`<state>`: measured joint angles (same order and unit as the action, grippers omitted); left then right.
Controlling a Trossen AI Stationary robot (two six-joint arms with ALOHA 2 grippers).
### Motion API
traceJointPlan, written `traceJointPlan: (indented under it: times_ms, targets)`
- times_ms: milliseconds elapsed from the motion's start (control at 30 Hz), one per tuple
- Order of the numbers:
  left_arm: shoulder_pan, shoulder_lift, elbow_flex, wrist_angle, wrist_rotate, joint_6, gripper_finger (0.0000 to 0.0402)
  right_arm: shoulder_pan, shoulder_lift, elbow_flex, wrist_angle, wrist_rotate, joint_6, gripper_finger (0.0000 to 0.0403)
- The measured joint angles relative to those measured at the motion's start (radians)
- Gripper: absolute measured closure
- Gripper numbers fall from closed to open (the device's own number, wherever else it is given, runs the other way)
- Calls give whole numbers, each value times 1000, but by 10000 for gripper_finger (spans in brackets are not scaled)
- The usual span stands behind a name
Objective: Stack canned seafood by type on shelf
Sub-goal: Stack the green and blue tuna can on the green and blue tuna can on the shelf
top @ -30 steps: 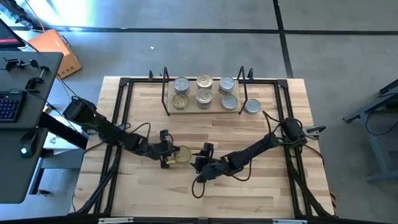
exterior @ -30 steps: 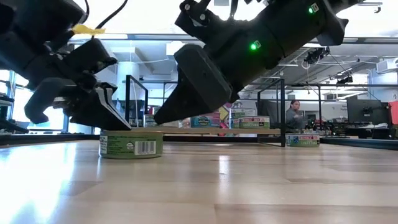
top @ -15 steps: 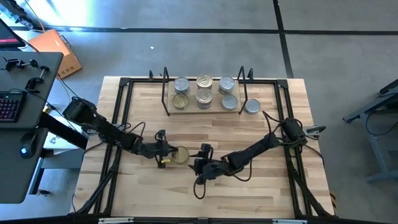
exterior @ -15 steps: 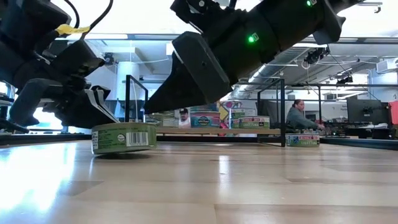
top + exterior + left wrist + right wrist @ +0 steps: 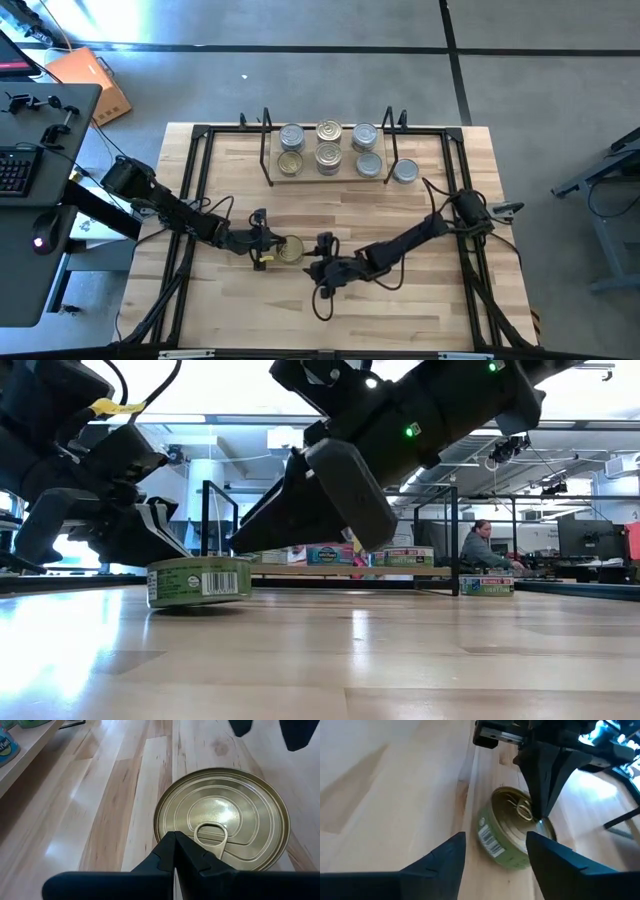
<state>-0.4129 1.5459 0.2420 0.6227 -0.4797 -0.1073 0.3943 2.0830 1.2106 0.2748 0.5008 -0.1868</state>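
One gold tin [image 5: 291, 250] lies between my left gripper [image 5: 266, 247] and right gripper [image 5: 322, 254] from above, the shelf [image 5: 330, 178] well beyond. At table height its near edge lifts. Left wrist: shut tips touching the ring pull [image 5: 210, 836]. Right wrist: fingers [image 5: 442, 854] parted; next they must close round it.

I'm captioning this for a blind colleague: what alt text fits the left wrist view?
A gold-topped tin with a ring pull lies on the wooden tabletop, the shut left gripper pressed at its rim. The right gripper's fingertips hang beyond.
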Motion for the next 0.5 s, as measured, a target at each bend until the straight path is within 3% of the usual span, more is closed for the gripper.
traceJointPlan:
  times_ms: [267, 500]
  targets:
    - [15, 0, 0, -1, 5, 5, 402, -26, 0, 0, -9, -30, -225, 125]
    - [41, 1, -1, 13, 26, 6, 402, -28, 31, 0, -6, -26, -518, 120]
